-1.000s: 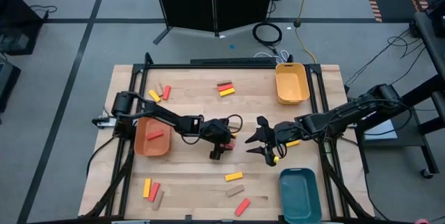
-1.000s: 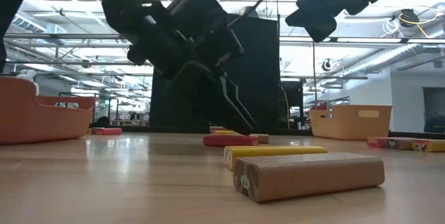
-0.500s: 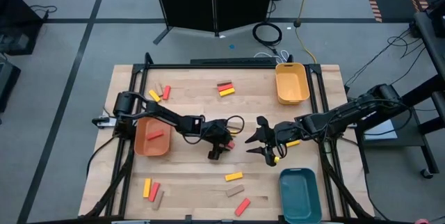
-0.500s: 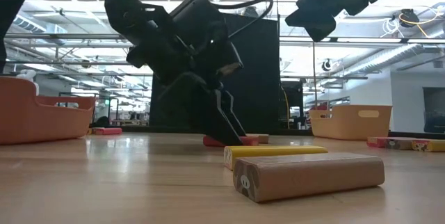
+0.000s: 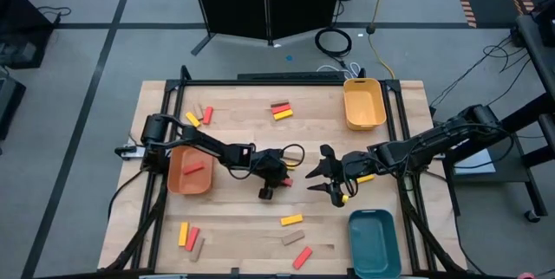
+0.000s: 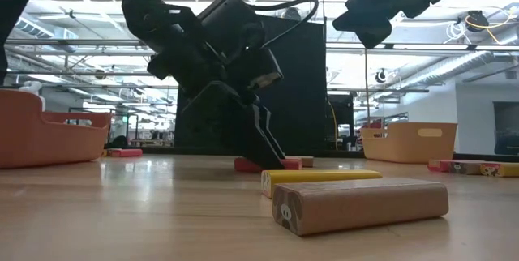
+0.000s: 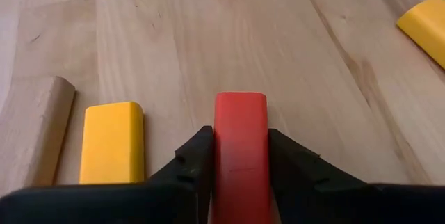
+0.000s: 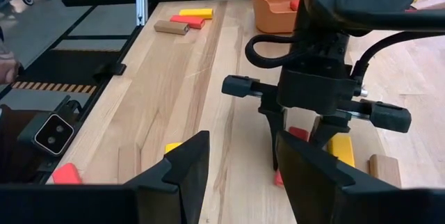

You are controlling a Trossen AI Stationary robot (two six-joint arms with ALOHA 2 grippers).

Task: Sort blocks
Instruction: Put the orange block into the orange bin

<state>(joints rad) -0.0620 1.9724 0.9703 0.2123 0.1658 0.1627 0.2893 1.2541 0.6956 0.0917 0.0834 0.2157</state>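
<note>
At mid-worktop [image 5: 234,214], my left pincer [image 7: 240,156] grips a red block [image 7: 240,147] lying flat; my right pincer [image 5: 328,178] hovers nearby, fingers spread.

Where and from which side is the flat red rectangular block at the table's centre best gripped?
Across its two long narrow sides, from above. The flat red rectangular block lies flat on the wooden table, its long sides exposed, and the left gripper already straddles it that way.

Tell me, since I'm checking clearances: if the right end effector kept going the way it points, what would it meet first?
Probably the left end effector, shut on a red block straight ahead of the right end effector. The bare table lies between them; the gap's depth is unclear.
</note>
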